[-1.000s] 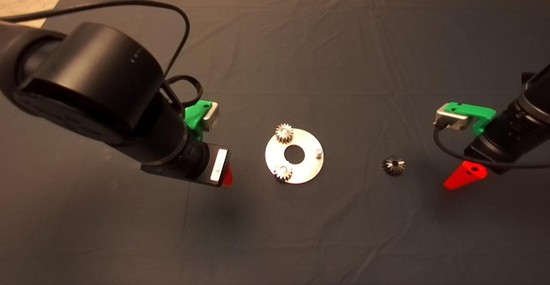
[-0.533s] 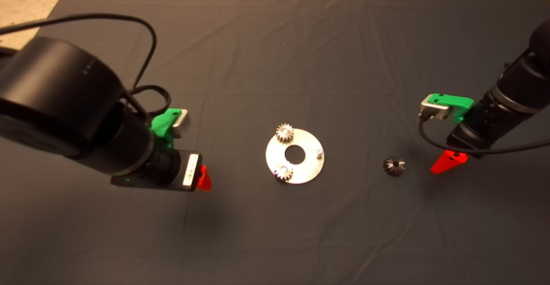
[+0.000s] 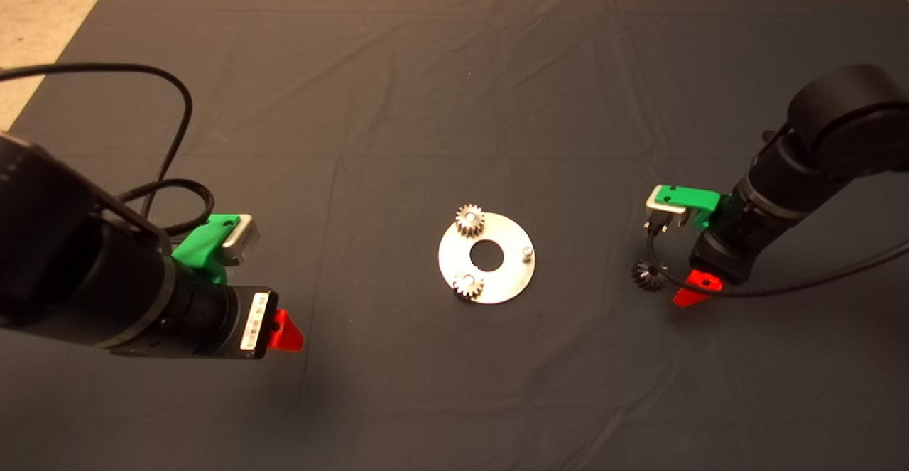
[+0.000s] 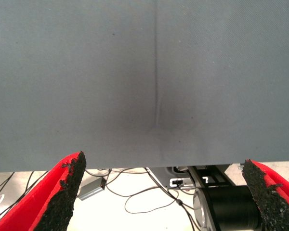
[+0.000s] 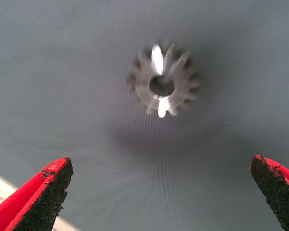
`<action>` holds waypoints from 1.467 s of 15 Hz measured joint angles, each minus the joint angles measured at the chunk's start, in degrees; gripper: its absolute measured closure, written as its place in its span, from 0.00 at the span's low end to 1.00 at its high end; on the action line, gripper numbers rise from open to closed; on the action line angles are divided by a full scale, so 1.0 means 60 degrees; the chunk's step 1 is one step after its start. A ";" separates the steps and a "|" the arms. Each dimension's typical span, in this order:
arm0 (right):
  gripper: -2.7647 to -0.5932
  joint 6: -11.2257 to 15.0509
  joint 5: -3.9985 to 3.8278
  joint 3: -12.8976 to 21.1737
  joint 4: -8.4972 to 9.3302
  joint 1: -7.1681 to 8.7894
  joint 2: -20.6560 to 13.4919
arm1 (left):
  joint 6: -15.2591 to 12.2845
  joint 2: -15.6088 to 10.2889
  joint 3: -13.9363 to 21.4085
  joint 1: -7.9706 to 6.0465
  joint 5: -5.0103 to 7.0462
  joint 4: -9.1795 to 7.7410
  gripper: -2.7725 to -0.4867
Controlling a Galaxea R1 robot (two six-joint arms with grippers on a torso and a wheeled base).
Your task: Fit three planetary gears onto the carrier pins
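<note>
Left gripper (image 3: pixel 287 332): spread, empty, parked over the mat (image 3: pixel 426 87).
Right gripper (image 5: pixel 159 192): spread above the loose gear (image 3: pixel 649 275).
Disc (image 3: pixel 497 280): two gears seated; third pin (image 3: pixel 527 251) bare.

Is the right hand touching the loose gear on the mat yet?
Apart. The right wrist view shows the loose gear lying on the mat ahead of the right hand, whose open fingers are clear of it.

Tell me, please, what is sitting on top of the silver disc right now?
Two planetary gears sit on pins of the silver disc; the third pin stands bare. The gears mostly cover their own pins.
</note>
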 joint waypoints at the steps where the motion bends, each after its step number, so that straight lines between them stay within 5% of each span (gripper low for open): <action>1: 0.01 -0.0091 -0.0013 0.0000 -0.0203 -0.0232 0.0010 | 0.0000 -0.0027 0.0037 0.0000 -0.0001 -0.0002 0.20; 6: 0.01 -0.0265 0.0014 0.0136 -0.0701 -0.0351 0.0010 | 0.0000 -0.0124 0.0055 0.0026 0.0004 -0.0079 0.20; 13: 0.01 -0.0281 0.0002 0.1300 -0.1531 -0.0475 0.0002 | 0.0000 -0.0124 0.0124 0.0026 0.0004 -0.0138 0.20; 18: 0.01 -0.0263 0.0009 0.1443 -0.2303 -0.0497 -0.0027 | 0.0033 -0.0128 0.0175 0.0026 0.0004 -0.0142 0.20; 22: 0.01 -0.0184 0.0014 0.1262 -0.2556 -0.0635 -0.0063 | 0.0039 -0.0132 0.0321 0.0026 0.0003 -0.0161 0.20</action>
